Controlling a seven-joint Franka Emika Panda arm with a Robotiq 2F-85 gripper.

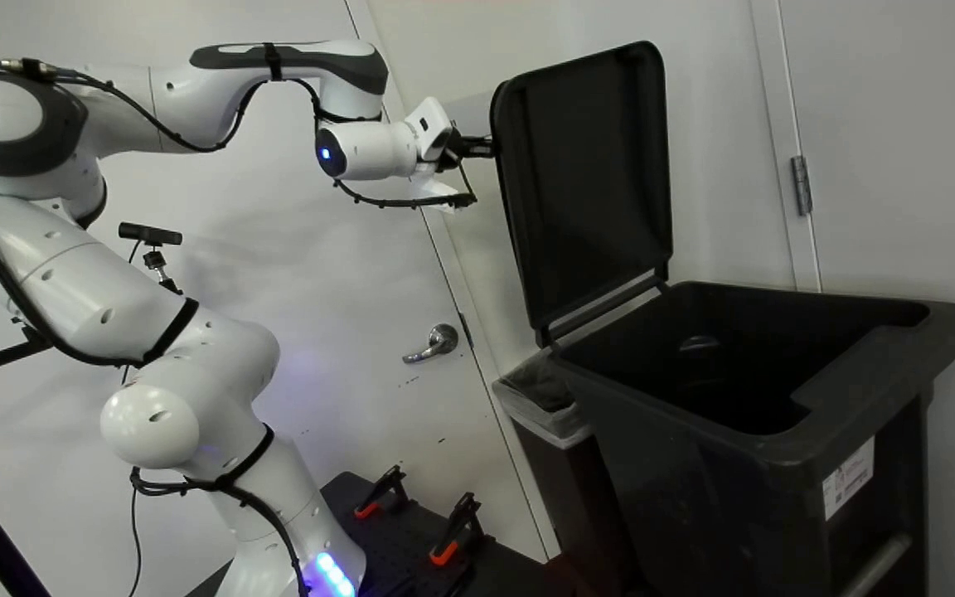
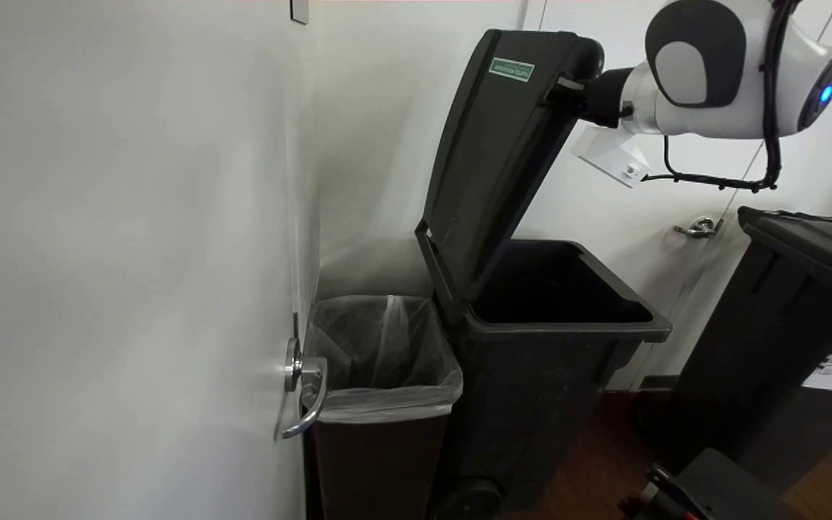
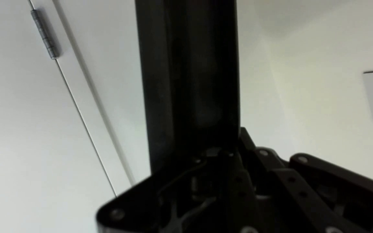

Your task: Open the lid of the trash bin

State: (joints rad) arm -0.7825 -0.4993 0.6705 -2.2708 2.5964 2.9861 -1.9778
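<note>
Arm [image 1: 212,348] raised, elbow bent; tool [image 1: 488,147] clamped on side edge of lid [image 1: 589,191], near top corner; lid tilted up; bin [image 1: 693,489] below tool, mouth uncovered.

Reddish floor [image 2: 599,466], trash bin [image 2: 524,404], second bin [image 2: 755,332]

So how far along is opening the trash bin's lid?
Done: the lid is up, and the trash bin gapes open. In hand: the gripper is at the lid's edge, its grip unclear. Left, probably: tipping that near-upright lid back, then backing off.
</note>
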